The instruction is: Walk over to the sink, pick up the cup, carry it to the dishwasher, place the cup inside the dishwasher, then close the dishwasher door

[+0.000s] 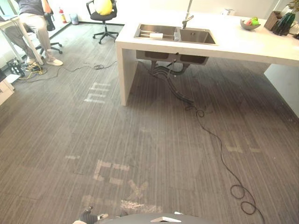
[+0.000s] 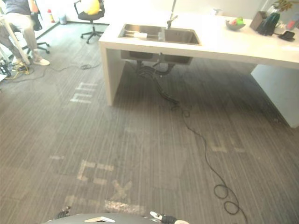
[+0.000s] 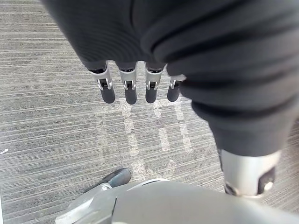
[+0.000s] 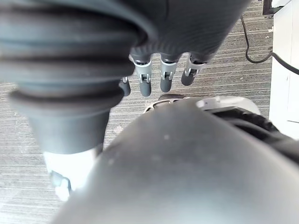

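Standing well back from the sink (image 1: 196,36) in the counter (image 1: 243,46), I've got left robot hand (image 3: 131,91) and right robot hand (image 4: 166,80) dangling loose-fingered and empty, can't spot the cup from here, so everything's left.

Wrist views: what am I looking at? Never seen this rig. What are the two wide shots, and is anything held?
It's a two-legged humanoid robot. The two wide shots come from its head's stereo camera, looking down at grey carpet toward a white counter with a sink; a small white item lies in one basin, too small to identify. Each wrist view looks along one hand: the left hand and right hand hang with straight fingers above the carpet, both empty.
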You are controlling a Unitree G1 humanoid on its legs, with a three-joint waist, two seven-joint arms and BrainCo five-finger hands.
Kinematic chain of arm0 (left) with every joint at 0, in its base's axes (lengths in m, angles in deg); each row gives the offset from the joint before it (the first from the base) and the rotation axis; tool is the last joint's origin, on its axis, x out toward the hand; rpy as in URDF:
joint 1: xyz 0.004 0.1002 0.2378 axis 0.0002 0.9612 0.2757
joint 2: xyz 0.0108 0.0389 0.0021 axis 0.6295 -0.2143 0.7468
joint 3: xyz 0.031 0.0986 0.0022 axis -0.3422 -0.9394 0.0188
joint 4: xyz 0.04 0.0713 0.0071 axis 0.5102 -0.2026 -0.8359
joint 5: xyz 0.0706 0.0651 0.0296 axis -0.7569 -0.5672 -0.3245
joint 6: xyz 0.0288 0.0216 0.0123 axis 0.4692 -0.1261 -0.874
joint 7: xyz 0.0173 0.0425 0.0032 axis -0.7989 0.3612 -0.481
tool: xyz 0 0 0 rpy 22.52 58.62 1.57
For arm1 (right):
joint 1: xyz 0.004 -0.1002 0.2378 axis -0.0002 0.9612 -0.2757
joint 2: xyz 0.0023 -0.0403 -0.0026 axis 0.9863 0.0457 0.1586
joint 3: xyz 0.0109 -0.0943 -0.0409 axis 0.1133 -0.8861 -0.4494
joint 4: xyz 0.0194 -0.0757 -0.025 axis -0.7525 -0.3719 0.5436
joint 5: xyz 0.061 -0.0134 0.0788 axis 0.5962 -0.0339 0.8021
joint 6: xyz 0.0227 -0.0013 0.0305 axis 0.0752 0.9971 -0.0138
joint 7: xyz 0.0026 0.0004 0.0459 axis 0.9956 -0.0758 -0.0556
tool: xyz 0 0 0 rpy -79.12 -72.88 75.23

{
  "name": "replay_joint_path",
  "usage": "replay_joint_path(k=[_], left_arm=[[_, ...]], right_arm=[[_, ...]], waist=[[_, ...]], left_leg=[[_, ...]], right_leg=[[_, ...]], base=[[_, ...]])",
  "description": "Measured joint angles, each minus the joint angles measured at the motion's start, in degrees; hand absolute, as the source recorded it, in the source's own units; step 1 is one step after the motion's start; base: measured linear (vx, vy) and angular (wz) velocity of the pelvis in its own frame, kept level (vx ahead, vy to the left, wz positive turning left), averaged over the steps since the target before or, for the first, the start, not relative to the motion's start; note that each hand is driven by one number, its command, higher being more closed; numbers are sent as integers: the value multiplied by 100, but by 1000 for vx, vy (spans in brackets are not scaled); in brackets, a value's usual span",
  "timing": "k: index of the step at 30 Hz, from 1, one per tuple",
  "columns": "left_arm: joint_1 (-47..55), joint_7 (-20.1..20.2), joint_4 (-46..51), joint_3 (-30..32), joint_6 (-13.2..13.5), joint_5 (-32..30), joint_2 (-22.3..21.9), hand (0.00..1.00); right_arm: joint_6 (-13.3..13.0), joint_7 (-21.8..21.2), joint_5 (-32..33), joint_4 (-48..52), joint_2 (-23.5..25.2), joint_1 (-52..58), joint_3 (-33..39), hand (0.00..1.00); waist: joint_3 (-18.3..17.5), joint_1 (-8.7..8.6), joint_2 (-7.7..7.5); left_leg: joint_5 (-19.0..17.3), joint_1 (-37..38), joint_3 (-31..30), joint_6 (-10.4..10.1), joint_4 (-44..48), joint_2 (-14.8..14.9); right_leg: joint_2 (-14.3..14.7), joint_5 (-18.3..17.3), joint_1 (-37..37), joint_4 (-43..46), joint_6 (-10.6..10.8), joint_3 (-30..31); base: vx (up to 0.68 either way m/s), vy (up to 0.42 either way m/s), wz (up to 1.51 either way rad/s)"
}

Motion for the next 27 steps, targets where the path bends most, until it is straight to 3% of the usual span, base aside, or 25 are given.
replay_joint_path(k=[27], left_arm=[[-41,155,-7,0,-10,-41,15,0]], right_arm=[[73,9,-1,3,-1,-10,0,0]], waist=[[1,3,0]], left_leg=[[-16,4,19,-21,0,1]], right_leg=[[0,4,-2,-3,-4,21]], base=[[0,0,0]])
